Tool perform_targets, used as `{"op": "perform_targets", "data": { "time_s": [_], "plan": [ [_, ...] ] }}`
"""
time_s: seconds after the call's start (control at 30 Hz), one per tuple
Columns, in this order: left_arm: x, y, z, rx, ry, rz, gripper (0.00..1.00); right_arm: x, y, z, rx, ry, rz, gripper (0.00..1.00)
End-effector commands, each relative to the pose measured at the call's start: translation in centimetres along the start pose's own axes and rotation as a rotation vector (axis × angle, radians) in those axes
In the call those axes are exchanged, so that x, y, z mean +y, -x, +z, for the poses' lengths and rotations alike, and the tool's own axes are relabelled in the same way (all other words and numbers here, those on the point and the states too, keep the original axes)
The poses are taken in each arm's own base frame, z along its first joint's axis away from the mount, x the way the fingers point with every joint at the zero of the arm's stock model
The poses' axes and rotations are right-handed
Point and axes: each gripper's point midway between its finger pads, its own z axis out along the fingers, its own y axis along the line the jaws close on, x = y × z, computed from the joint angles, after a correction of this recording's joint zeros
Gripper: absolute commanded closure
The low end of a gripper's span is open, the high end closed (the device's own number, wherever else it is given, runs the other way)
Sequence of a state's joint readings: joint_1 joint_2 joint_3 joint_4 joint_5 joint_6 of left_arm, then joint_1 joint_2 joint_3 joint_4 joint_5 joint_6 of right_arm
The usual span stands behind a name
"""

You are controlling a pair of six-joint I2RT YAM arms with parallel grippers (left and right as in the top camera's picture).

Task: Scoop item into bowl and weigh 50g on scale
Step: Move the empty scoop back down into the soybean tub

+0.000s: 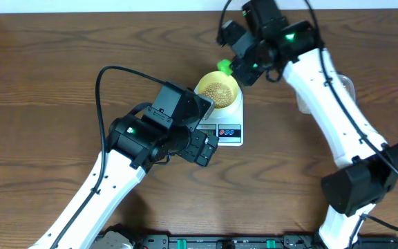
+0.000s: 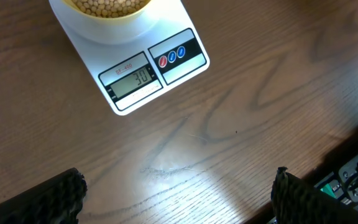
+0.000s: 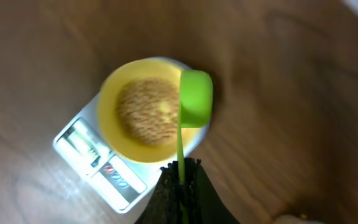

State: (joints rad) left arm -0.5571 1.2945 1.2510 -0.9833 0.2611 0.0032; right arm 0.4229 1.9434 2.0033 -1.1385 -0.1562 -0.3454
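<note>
Two pincers in view; one bowl (image 1: pixel 218 90) on the scale (image 1: pixel 231 131), centre of the overhead frame.

- Scale: the long axis runs up-down in the overhead view, with the display end toward the lower edge and the bowl on the platform at the upper end. In the left wrist view the scale (image 2: pixel 135 68) sits at upper left, tilted, with its display (image 2: pixel 132 79) and buttons facing lower right. The digits look like 30.
- Bowl: pale yellow and upright, with a heap of beans (image 1: pixel 218 89) in the middle.
- Scoop (image 3: pixel 196 98): green. In the right wrist view its thin handle runs straight up from the bottom centre of the frame. The cup hangs over the right rim of the bowl (image 3: pixel 107 106), beside the beans (image 3: pixel 146 112). Whether the cup's mouth faces up or down I cannot tell.
- Right pincer (image 3: pixel 180 190): clamped tight on the end of the scoop handle. In the overhead view it (image 1: pixel 239 63) sits just upper right of the bowl, with the scoop (image 1: pixel 224 67) at the bowl's upper rim.
- Left pincer (image 2: pixel 179 205): spread wide and holding nothing. Its fingers (image 2: pixel 61 199) show at the two lower corners over bare table (image 2: pixel 241 124). The scale lies up-frame from it, apart, with the display end nearest.
</note>
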Motion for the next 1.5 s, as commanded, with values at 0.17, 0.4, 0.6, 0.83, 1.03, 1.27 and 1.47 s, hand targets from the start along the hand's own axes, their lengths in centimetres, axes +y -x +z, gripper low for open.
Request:
{"op": "perform_targets", "data": {
  "time_s": [0.17, 0.4, 0.6, 0.83, 1.03, 1.27, 1.47],
  "plan": [
    [0.0, 0.0, 0.0, -0.001, -0.007, -0.005, 0.02, -11.5, -4.8, -8.1, 0.043, -0.492, 0.395, 0.99],
    [0.0, 0.0, 0.0, -0.001, -0.007, -0.005, 0.02, -13.8, -11.3, -9.9, 0.184, -0.582, 0.695, 0.99],
    [0.0, 0.0, 0.0, -0.001, -0.007, -0.005, 0.02, -14.6, -14.4, -9.8, 0.257, -0.612, 0.784, 0.99],
    [0.0, 0.0, 0.0, -0.001, -0.007, -0.005, 0.02, -15.0, -17.0, -7.9, 0.317, -0.606, 0.835, 0.99],
    [0.0, 0.0, 0.0, -0.001, -0.007, -0.005, 0.02, -15.2, -19.0, -5.4, 0.357, -0.601, 0.847, 0.99],
    [0.0, 0.0, 0.0, -0.001, -0.007, -0.005, 0.02, -14.9, -21.2, -2.9, 0.385, -0.556, 0.882, 0.99],
    [0.0, 0.0, 0.0, -0.001, -0.007, -0.005, 0.02, -14.8, -22.2, -1.3, 0.377, -0.499, 0.921, 0.99]
  ]
}}
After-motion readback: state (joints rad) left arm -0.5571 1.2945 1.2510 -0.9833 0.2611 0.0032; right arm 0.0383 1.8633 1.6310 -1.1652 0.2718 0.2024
